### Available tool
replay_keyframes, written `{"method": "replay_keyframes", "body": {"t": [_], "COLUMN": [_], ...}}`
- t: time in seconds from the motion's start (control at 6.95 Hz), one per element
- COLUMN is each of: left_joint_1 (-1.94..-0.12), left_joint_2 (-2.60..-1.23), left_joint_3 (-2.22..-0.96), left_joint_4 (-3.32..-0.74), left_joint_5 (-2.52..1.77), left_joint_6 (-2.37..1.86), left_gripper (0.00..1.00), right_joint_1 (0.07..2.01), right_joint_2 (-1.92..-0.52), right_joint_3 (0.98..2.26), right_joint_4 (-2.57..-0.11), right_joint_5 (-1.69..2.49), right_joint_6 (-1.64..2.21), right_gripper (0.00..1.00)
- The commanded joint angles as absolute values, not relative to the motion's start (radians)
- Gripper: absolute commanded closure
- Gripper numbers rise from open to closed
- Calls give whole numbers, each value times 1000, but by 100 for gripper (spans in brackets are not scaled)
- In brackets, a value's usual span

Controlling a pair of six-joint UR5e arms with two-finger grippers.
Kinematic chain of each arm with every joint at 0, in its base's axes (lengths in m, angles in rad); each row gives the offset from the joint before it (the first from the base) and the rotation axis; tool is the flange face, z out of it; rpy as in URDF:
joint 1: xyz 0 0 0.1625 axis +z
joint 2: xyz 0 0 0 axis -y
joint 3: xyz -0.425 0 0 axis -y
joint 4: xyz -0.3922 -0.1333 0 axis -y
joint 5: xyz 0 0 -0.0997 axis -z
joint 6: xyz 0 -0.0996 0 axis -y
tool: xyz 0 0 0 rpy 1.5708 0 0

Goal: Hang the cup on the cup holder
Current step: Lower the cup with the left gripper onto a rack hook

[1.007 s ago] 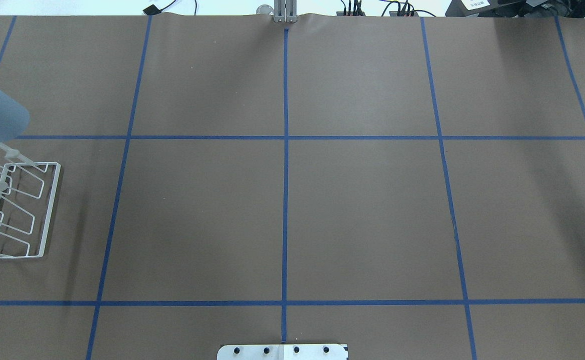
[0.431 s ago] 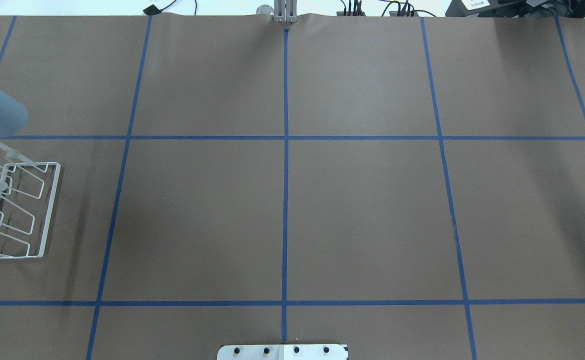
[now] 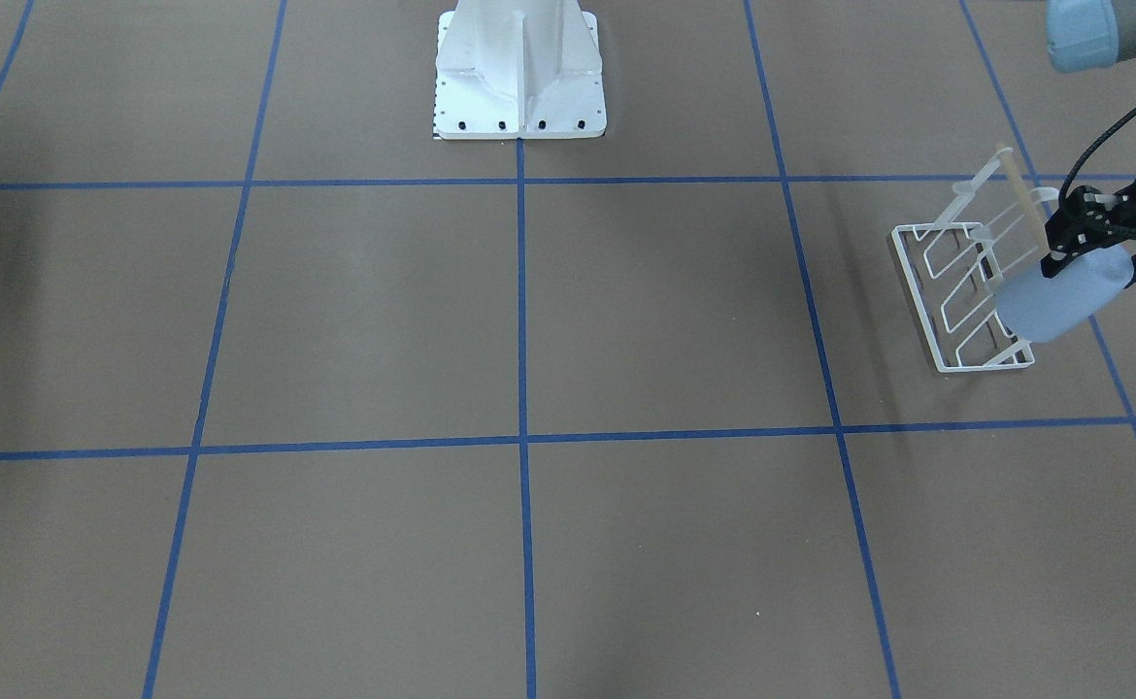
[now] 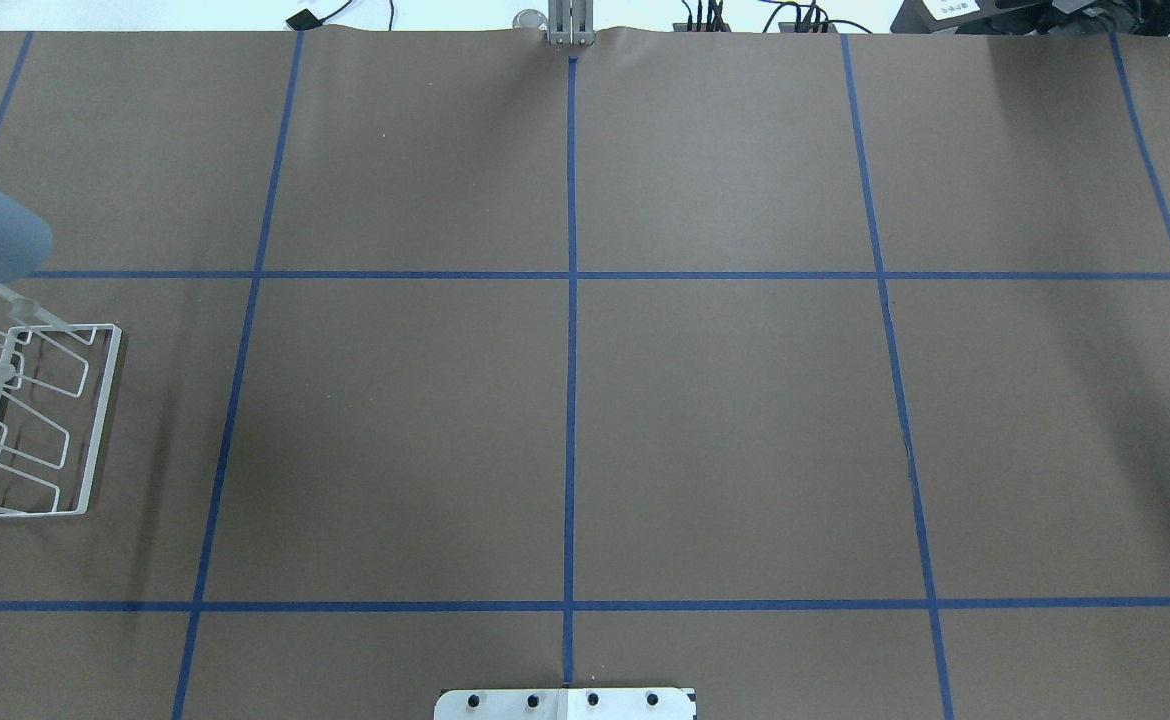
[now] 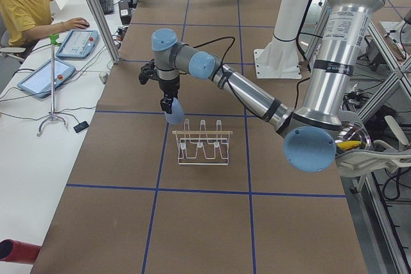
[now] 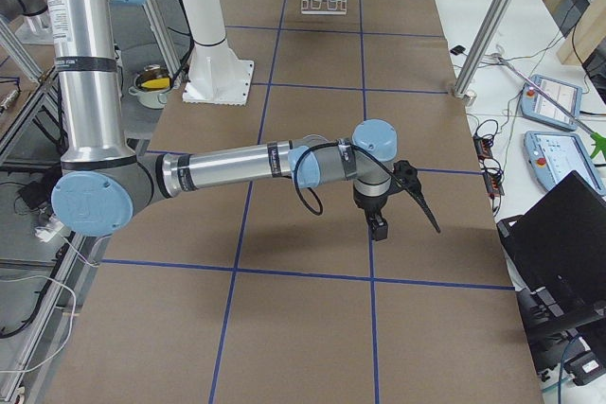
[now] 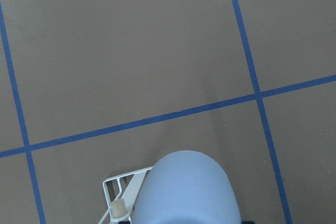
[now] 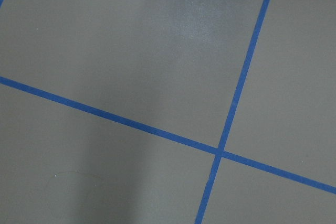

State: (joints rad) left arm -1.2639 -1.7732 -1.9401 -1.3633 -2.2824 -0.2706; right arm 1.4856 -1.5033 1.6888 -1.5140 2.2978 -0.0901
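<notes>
Brown paper with blue tape lines covers the table (image 4: pixel 725 420), and the white wire cup holder (image 3: pixel 916 296) stands at its left end. The left gripper (image 3: pixel 1094 262) pinches the pale blue cup (image 3: pixel 1049 301), held in the air just above the holder's end farthest from the robot. Whether the right gripper (image 6: pixel 379 226) is spread or pressed together, I cannot tell.

Bright, even light; soft diffuse shadows across the brown table (image 4: pixel 745 400); sharp focus, faint pale sheen.

Left claw (image 3: pixel 1090 254) clamped, arm (image 5: pixel 244 91) outstretched.
</notes>
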Motion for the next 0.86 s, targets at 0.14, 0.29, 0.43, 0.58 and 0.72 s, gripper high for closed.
{"method": "replay_keyframes", "body": {"t": [0.14, 0.29, 0.43, 0.58, 0.72], "left_joint_1": [-1259, -1258, -1255, -1255, -1249], "left_joint_2": [-1758, -1756, -1752, -1720, -1688], "left_joint_3": [-1951, -1951, -1951, -1957, -1959], "left_joint_4": [-1365, -1365, -1365, -1393, -1452], "left_joint_5": [-2314, -2318, -2318, -2316, -2315], "left_joint_6": [-310, -316, -316, -316, -349], "left_gripper": [100, 100, 100, 100, 100], "right_joint_1": [1483, 1482, 1480, 1477, 1474], "right_joint_2": [-1503, -1505, -1505, -1505, -1505], "right_joint_3": [1687, 1687, 1686, 1686, 1686], "right_joint_4": [-1514, -1514, -1514, -1516, -1516], "right_joint_5": [2298, 2298, 2298, 2298, 2298], "right_joint_6": [-89, -89, -87, -87, -87], "right_gripper": [0, 0, 0, 0, 0]}}
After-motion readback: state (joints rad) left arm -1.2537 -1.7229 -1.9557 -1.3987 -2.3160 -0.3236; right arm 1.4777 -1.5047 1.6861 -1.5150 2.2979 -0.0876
